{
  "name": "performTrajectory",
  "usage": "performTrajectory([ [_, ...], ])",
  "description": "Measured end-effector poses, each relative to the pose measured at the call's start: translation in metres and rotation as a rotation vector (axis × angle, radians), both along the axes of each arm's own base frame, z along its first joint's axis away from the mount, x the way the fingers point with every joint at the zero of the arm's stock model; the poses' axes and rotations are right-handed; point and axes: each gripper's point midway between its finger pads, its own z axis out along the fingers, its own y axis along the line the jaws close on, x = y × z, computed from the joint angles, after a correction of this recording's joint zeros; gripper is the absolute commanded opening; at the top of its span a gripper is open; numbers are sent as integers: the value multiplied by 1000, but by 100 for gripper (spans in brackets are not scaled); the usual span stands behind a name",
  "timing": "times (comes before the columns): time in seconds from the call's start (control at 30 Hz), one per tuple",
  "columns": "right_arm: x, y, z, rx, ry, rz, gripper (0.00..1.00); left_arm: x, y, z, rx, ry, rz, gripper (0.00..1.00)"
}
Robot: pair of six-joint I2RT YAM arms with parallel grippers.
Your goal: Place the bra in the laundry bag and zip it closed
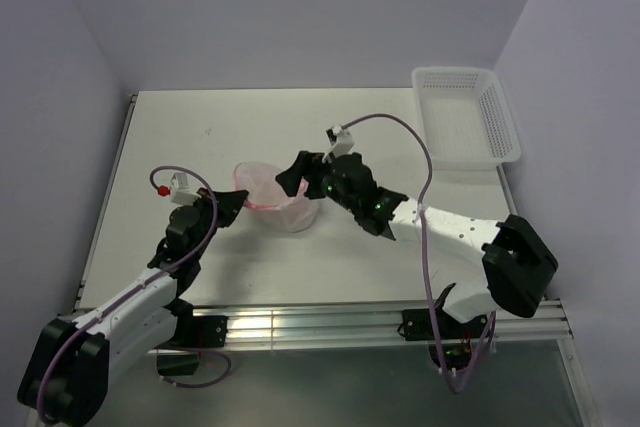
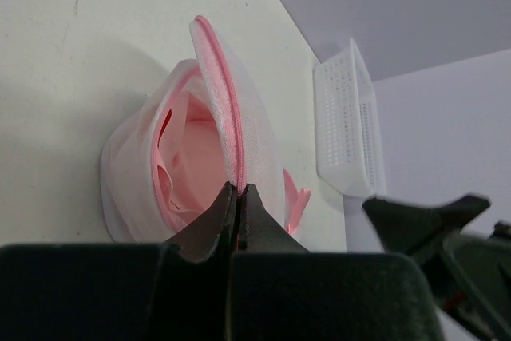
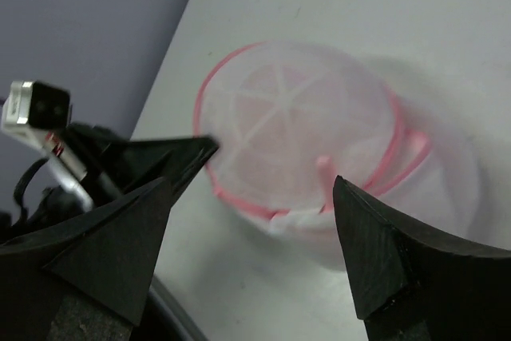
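Note:
The laundry bag [image 1: 285, 205] stands on the table, its pink-rimmed lid flap [image 2: 227, 109] raised and the zipper open. The bra [image 2: 196, 145] shows as light-pink fabric inside the bag in the left wrist view. My left gripper [image 1: 242, 202] is shut on the flap's pink zipper rim, fingertips pinched together [image 2: 239, 188]. My right gripper [image 1: 296, 175] is open and empty, just right of the bag's top. In the right wrist view its jaws [image 3: 251, 185] straddle the bag [image 3: 295, 117] without touching it. A short pink strip [image 3: 323, 175] sticks up at the near rim.
A white plastic lattice basket [image 1: 465, 117] stands at the table's back right corner; it also shows in the left wrist view [image 2: 347, 125]. The left gripper's fingers [image 3: 172, 156] appear at the bag's left edge in the right wrist view. Grey walls enclose the table.

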Motion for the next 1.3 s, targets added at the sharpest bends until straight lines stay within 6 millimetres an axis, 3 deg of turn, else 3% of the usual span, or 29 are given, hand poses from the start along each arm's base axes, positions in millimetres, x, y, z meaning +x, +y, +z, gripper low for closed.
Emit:
performTrajectory([
  [0.13,-42,21,-21,89,65,14,75,5,1,1,-26,3,21,0],
  [0.23,-59,30,-41,136,128,13,71,6,1,11,-53,-27,26,0],
  [0.37,-64,39,-54,208,192,0,75,5,0,21,-86,-58,25,0],
  [0.57,-63,49,-46,280,214,-1,77,-2,0,26,-112,-65,11,0],
  [0.8,-63,57,-57,286,264,5,63,-13,-2,22,-131,-62,-16,0],
  [0.87,-62,56,-60,280,270,-3,57,-15,-2,16,-136,-46,-22,0],
  [0.9,-60,54,-62,274,270,-10,43,-17,-3,13,-138,-37,-24,0],
  [0.93,-58,53,-63,267,268,-13,38,-17,-3,11,-141,-32,-27,0],
  [1.1,-31,33,-73,231,255,-74,23,-23,-7,2,-162,-3,-50,4],
  [1.23,-6,14,-77,166,223,-108,27,-28,-12,-10,-174,40,-74,0],
  [1.27,0,11,-75,153,212,-114,31,-29,-14,-13,-175,48,-81,0],
  [1.3,5,8,-73,136,198,-116,43,-29,-16,-14,-176,54,-88,0],
])
